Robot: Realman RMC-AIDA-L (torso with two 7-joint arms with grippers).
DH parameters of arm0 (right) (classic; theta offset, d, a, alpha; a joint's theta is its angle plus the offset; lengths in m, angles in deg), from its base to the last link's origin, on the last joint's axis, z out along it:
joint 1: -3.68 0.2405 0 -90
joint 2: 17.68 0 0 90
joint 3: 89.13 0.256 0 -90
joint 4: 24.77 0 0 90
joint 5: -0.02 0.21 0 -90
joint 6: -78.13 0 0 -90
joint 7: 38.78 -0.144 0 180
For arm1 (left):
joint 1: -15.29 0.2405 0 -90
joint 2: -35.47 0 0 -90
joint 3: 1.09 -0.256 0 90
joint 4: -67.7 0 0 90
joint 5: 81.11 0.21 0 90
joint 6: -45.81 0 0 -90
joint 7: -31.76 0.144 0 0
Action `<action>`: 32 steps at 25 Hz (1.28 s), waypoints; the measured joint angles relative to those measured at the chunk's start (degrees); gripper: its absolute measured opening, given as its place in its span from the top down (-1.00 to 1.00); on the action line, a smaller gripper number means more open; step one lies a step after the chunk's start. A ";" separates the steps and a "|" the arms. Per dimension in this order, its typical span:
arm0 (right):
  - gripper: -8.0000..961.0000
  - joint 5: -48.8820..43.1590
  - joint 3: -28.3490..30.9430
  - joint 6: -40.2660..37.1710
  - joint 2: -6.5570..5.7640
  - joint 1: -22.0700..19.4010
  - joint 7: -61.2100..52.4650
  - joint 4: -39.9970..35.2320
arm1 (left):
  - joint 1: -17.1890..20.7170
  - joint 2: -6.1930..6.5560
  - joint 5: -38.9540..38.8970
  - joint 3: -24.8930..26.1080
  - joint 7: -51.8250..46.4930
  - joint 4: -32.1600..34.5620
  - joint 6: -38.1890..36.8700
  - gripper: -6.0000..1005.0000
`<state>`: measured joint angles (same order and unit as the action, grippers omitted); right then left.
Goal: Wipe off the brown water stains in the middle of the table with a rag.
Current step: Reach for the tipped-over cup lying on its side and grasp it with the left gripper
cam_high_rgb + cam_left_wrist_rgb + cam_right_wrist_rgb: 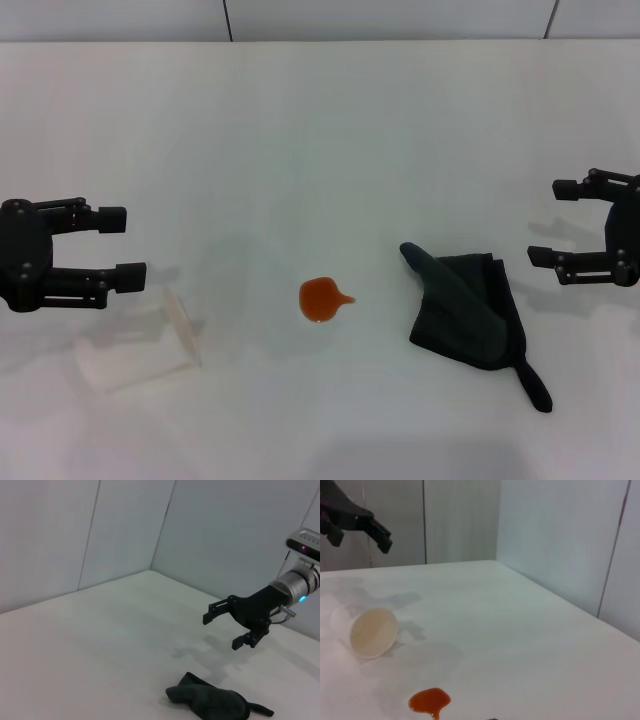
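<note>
A small orange-brown stain (322,298) with a short pointed tail lies in the middle of the white table (300,130); the right wrist view shows this stain (429,701) too. To its right lies the dark crumpled rag (468,312), a narrow corner trailing toward the front; the left wrist view also catches the rag (210,702). My right gripper (553,222) hovers open at the right edge, apart from the rag, and appears as well in the left wrist view (222,630). My left gripper (122,245) hangs open at the left, holding nothing.
A white cup (140,342) lies tipped on its side below the left gripper, its mouth facing the stain; the right wrist view shows the cup (366,631) from the open end. Grey wall panels stand behind the table's far edge.
</note>
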<state>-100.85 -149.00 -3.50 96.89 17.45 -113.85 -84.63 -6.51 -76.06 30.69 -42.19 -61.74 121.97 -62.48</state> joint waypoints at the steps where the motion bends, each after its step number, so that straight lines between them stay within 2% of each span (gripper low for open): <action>1: -0.82 0.07 0.22 0.01 0.09 -0.05 0.18 0.12 | 0.00 0.00 0.00 0.05 -0.03 -0.02 0.01 -0.75; 5: -0.82 0.21 0.19 0.05 0.22 -0.15 0.46 0.37 | -0.21 0.15 0.02 0.07 -0.22 -0.06 0.02 -0.75; 11: -0.82 0.46 -0.05 0.07 0.29 -0.15 0.46 0.43 | -1.74 1.21 1.58 -0.11 -1.78 -0.16 0.00 -0.75; 24: -0.82 1.99 -0.21 0.07 0.47 0.10 0.32 1.26 | -9.07 2.38 15.67 -0.39 -10.75 -0.33 -3.96 -0.75; 32: -0.82 3.53 -0.36 0.08 0.56 0.04 0.48 2.28 | -10.99 4.96 20.31 -0.71 -14.03 -0.14 -5.65 -0.75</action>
<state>-97.32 -149.36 -3.43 97.45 17.48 -113.37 -82.35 -17.50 -71.10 51.00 -42.90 -75.77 121.83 -68.14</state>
